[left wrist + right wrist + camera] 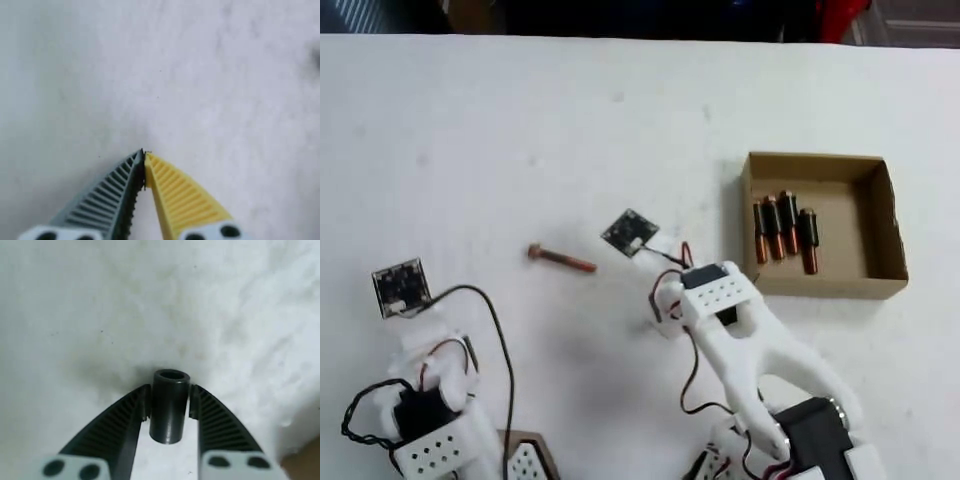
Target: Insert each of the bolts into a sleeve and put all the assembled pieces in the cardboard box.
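Sleeve [170, 407] clamped in right pincer [170, 390]; one bolt [562, 259] loose on table [520, 120].
Sleeve axis runs in line with the pincer, open bore showing. The bolt lies centre-left in the high view, long axis roughly left-right, head to the left; judged light, stiff, prone to roll, best taken mid-shank. Left pincer [144, 155] clenched on nothing. Box [875, 290] at right holds four assembled pieces [785, 232].
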You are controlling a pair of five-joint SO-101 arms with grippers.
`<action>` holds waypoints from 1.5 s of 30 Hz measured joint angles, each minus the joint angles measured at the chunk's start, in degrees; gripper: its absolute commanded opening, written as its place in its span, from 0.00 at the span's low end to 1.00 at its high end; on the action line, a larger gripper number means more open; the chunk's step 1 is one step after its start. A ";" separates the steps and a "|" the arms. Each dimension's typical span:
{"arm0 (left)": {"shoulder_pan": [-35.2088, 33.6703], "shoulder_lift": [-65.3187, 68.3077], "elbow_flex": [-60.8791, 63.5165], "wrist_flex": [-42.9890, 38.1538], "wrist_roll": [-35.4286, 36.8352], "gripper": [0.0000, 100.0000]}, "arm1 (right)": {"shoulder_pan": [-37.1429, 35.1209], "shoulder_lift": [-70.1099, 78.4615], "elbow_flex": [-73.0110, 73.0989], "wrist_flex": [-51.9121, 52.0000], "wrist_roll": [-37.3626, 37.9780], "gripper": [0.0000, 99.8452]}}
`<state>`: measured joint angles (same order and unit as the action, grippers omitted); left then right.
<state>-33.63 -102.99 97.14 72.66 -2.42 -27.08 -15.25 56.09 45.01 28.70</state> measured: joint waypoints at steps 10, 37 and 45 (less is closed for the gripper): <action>0.00 0.00 0.00 0.00 0.00 0.02 | -1.85 -1.05 1.49 -0.53 2.55 0.01; 0.00 0.00 0.00 0.00 -0.09 0.02 | -2.29 -39.47 -8.18 24.00 -2.64 0.02; 0.09 0.00 -0.18 0.00 -4.66 0.02 | -2.29 -53.45 -8.00 27.25 -8.79 0.02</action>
<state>-33.54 -102.99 96.97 72.66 -7.08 -29.36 -68.70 48.09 72.26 19.91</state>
